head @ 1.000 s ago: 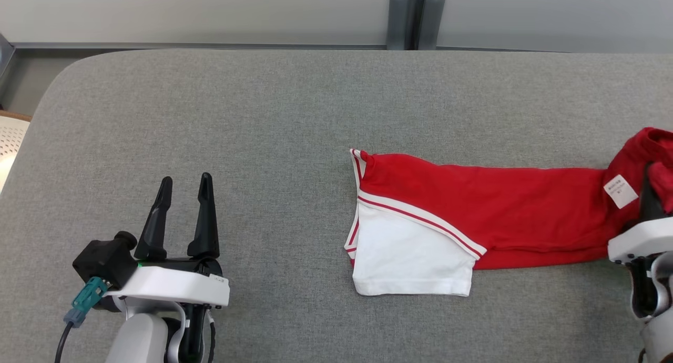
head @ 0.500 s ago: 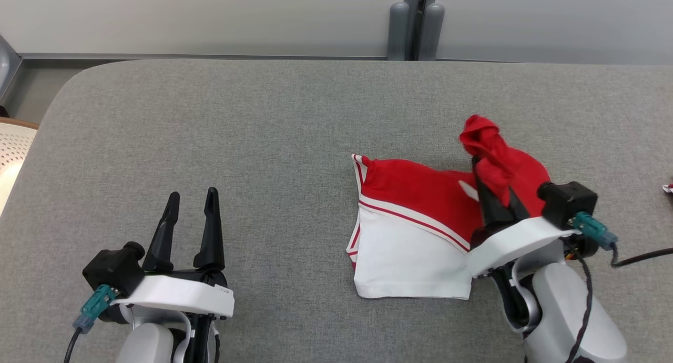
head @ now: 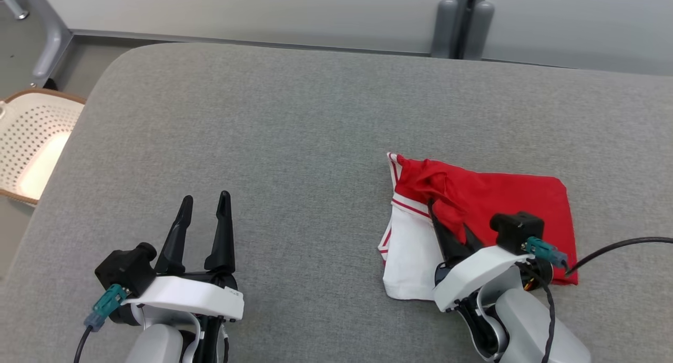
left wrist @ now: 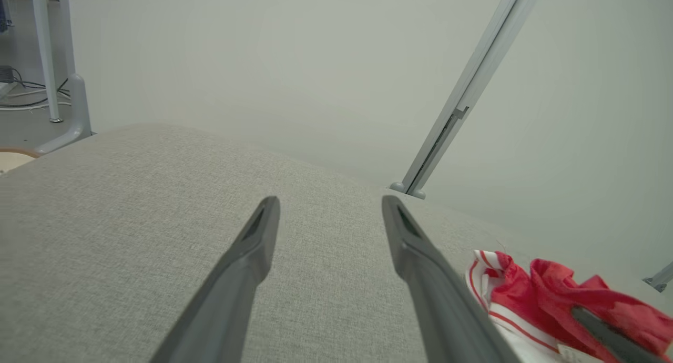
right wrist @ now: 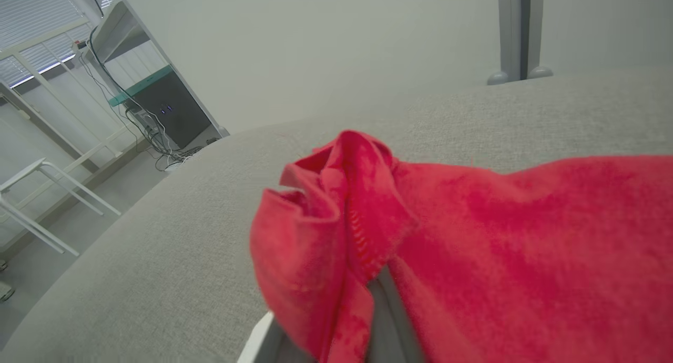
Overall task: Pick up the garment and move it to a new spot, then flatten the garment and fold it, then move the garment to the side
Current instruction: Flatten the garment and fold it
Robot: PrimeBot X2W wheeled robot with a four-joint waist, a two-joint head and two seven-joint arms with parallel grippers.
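The garment (head: 505, 200) lies at the right middle of the grey padded table (head: 263, 116), its red body doubled over itself and a white sleeve (head: 410, 258) sticking out at the near left. My right gripper (head: 439, 215) is shut on a bunched red edge of the garment, held low over the striped trim. In the right wrist view the red cloth (right wrist: 473, 237) drapes over the fingers (right wrist: 384, 321). My left gripper (head: 205, 197) stands open and holds nothing, well to the garment's left. The left wrist view has the garment (left wrist: 526, 284) beyond its right finger.
A white perforated basket (head: 31, 142) stands off the table's left edge. Grey posts (head: 462, 26) rise behind the far edge. The right wrist view takes in a white stool (right wrist: 42, 194) and a cabinet (right wrist: 157, 110) on the floor beyond the table.
My right gripper has carried the garment's red end leftward over the rest and lowered it, doubling the shirt. The camera has shifted. My left gripper has stayed open and still.
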